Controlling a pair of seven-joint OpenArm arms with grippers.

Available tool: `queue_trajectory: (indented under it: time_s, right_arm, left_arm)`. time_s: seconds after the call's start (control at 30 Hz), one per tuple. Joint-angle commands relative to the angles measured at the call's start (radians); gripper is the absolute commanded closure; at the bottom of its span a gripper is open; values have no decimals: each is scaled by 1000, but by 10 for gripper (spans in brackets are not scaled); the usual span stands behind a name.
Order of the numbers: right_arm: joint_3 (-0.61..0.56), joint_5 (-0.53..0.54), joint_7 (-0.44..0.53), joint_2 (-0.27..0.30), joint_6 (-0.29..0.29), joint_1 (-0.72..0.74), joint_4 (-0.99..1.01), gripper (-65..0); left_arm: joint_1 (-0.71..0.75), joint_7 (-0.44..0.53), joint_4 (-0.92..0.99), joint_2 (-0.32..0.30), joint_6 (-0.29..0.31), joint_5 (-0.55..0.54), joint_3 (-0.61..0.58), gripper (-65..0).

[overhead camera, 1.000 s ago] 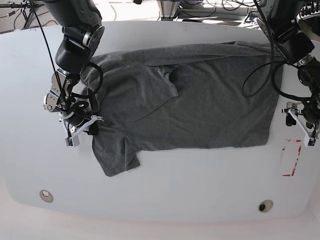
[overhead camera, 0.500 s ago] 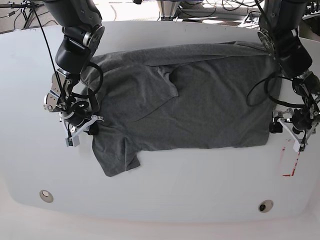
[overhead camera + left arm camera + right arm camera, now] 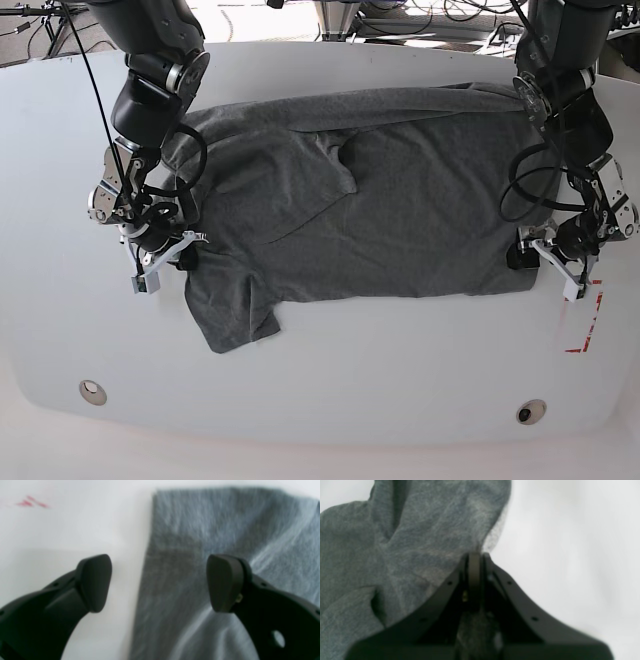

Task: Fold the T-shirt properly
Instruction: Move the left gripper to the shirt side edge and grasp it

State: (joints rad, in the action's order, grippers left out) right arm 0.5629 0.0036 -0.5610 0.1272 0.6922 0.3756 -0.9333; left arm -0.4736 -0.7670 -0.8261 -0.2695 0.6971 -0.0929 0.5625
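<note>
White tabletop (image 3: pixel 330 390) carries the T-shirt (image 3: pixel 400 215) spread across its middle. From the left wrist, the left gripper (image 3: pixel 158 580) gapes, straddling the shirt's side edge, likely readying a pinch. From the right wrist, the right gripper (image 3: pixel 475 562) is clamped on cloth (image 3: pixel 407 542). From the base, bare table rings the shirt.

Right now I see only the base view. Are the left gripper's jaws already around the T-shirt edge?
Observer: Not yet. The left gripper is open, one finger above the T-shirt, the other above the bare table.
Operator: And the right gripper, does it hold cloth?
Observer: The right gripper is shut on a T-shirt edge.
Operator: Is that cloth flat there?
Observer: No, it is bunched into folds beside the jaws.
</note>
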Motion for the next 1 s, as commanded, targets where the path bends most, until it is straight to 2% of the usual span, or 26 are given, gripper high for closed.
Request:
queue_trajectory:
  time_s: [0.0, 0.2, 0.43, 0.67, 0.77, 0.9, 0.97]
  right_arm:
    - [-4, -29, -44, 4, 6, 9, -2, -6]
    - [-4, -29, -44, 2, 6, 9, -2, -6]
    - [-4, -29, -44, 2, 6, 9, -2, -6]
    - [-4, -29, -44, 2, 6, 9, -2, -6]
    - [-4, -29, -44, 2, 6, 9, -2, -6]
    - [-4, -29, -44, 2, 6, 9, -2, -6]
    - [-4, -29, -44, 2, 6, 9, -2, -6]
  left_arm:
    - [-41, 1, 18, 0, 1, 2, -19, -567]
    - [-44, 1, 24, 20, 1, 0, -51, -553]
    - [-43, -3, 32, 39, 1, 0, -69, -426]
    - [-41, -3, 34, 40, 1, 2, -71, -343]
    - [-41, -3, 34, 40, 1, 3, -71, -243]
    - [-41, -3, 34, 40, 1, 6, -71, -24]
    - [-41, -3, 34, 40, 1, 6, -71, 0]
